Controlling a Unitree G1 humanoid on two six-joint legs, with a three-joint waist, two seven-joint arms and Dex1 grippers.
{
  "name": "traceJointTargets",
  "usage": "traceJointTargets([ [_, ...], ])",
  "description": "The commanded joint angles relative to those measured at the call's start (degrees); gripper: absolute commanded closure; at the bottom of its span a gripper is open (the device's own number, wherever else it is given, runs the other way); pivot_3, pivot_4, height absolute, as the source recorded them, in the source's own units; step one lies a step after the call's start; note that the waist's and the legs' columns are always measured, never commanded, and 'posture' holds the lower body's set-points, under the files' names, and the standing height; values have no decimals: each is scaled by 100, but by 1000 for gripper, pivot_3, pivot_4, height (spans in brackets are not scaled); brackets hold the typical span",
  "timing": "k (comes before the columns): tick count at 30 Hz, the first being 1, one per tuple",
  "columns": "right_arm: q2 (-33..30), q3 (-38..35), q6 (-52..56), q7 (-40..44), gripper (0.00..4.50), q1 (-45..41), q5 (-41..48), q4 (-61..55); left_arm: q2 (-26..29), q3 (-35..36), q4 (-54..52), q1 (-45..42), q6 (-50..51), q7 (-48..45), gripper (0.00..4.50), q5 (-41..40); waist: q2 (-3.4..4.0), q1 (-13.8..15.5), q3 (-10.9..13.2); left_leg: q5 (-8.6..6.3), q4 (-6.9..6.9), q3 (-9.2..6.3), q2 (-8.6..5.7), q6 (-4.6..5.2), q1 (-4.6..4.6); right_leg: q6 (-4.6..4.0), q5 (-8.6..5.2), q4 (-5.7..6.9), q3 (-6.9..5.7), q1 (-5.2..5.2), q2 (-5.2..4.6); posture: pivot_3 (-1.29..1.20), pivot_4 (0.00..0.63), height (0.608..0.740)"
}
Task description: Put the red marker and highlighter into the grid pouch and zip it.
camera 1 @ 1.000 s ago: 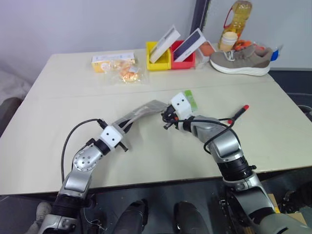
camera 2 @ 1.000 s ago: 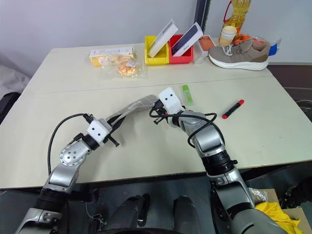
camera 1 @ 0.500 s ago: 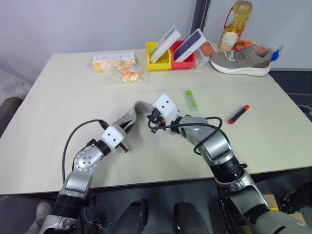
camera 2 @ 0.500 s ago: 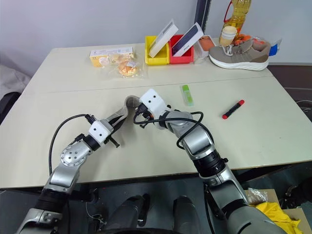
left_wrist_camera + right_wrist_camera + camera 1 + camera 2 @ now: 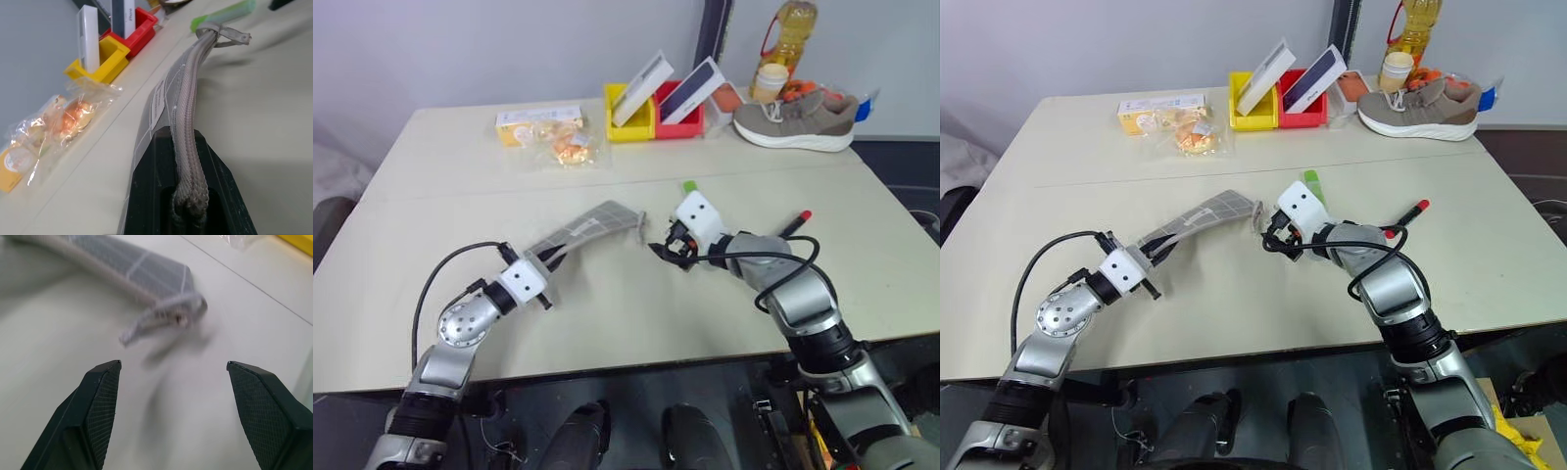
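- The grid pouch (image 5: 582, 227) sits at the middle of the frame in the left eye view, raised off the table (image 5: 431, 196) at a slant, its far end with the zipper tab just left of centre.
- The left claw (image 5: 544, 271), lower left of centre, is clamped together on the near end of the grid pouch; the left wrist view shows the fabric edge pinched between its black fingers (image 5: 151, 196).
- The right claw (image 5: 668, 251), just right of centre, stands with its fingers (image 5: 100, 396) wide apart, holding nothing, close to the pouch's zipper tab but not touching it.
- The highlighter (image 5: 1312, 182) lies on the table right behind the right claw, partly hidden by it.
- The red marker (image 5: 1411, 211) lies on the table right of centre, partly hidden behind the right arm.
- Along the top of the frame: a snack bag (image 5: 566, 147), a yellow bin (image 5: 631, 122), a red bin (image 5: 683, 125), a shoe (image 5: 798, 119) and a bottle (image 5: 788, 34).
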Motion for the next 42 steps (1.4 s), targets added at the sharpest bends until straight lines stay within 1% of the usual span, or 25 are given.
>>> traceJointTargets([
  [1,516,-341,-25,-465,950,-322,80,281,64,-172,23,-47,-346,-72,4500,174,0,4,0,0,0,-1,0,0,0,0,0,0,0,0,0,0,150,740],
  [5,1186,-584,-186,-1144,950,-591,-13,1020,80,-231,46,-34,-451,-82,4500,198,0,15,0,0,0,-2,-2,0,0,-1,0,0,0,0,1,0,150,740],
  [6,1169,-377,-260,-1122,950,-600,-157,1148,79,-233,35,-24,-456,-69,4500,208,0,16,0,0,0,-2,-3,0,0,-1,1,1,0,0,1,0,150,740],
  [8,937,143,-329,-1129,950,-560,-630,1353,70,-205,2,6,-439,-23,4500,219,0,22,0,0,0,-2,-4,-1,0,-1,1,0,0,-1,1,0,150,740],
  [9,727,389,-408,-1209,950,-522,-959,1469,73,-183,-15,23,-433,-4,4500,216,0,21,0,0,0,-2,-4,-1,0,0,1,0,0,-1,1,0,150,740],
  [14,-11,685,-488,-1036,950,-240,-1434,1291,98,-137,-42,94,-429,18,4500,200,0,18,0,0,-1,-2,-4,0,0,0,0,1,0,-1,0,0,150,740],
  [15,-238,827,-542,-967,950,-176,-1609,1224,101,-131,-42,109,-429,22,4500,202,-1,25,-1,0,-1,-3,-4,-1,0,0,0,0,-2,1,0,0,150,740],
  [17,-480,863,-561,-835,950,-50,-1709,1036,104,-117,-40,124,-413,39,4500,197,0,28,-1,0,3,-3,-6,0,1,0,0,-2,-3,4,-1,0,150,740],
  [22,-509,582,-681,-519,950,97,-1468,601,90,-96,-34,112,-381,79,4500,163,-1,13,-1,0,2,-2,-2,0,1,1,0,-1,-3,4,0,0,150,740],
  [26,-341,299,-806,-128,950,187,-1022,268,75,-85,-13,34,-369,106,4500,116,-1,11,-1,0,2,-1,-2,0,1,1,0,-1,-2,4,0,0,150,740],
  [31,-543,645,-1563,193,950,127,-1298,473,90,-99,-27,-29,-420,77,4500,57,-2,20,-1,0,4,-1,-3,0,1,1,0,-2,-3,6,-1,0,150,740],
  [37,-544,933,-2357,359,950,-187,-1676,1218,131,-80,-90,-18,-411,46,4500,-7,-2,13,0,0,5,-1,-3,0,1,1,0,-1,-3,5,0,0,150,740],
  [38,-520,924,-2422,380,1182,-227,-1688,1307,138,-80,-100,-10,-409,45,4500,-12,-2,10,0,0,5,0,-3,0,1,1,0,-2,-3,5,0,0,150,740],
  [40,-492,891,-2535,459,1807,-278,-1674,1412,148,-76,-118,8,-400,50,4500,-19,-2,11,0,0,5,0,-3,0,1,1,0,-2,-3,5,0,0,150,740],
  [42,-490,877,-2624,521,2766,-291,-1683,1456,152,-73,-130,23,-392,57,4500,-19,-2,12,0,0,4,-1,-3,0,1,1,0,-2,-3,5,0,0,150,740],
])
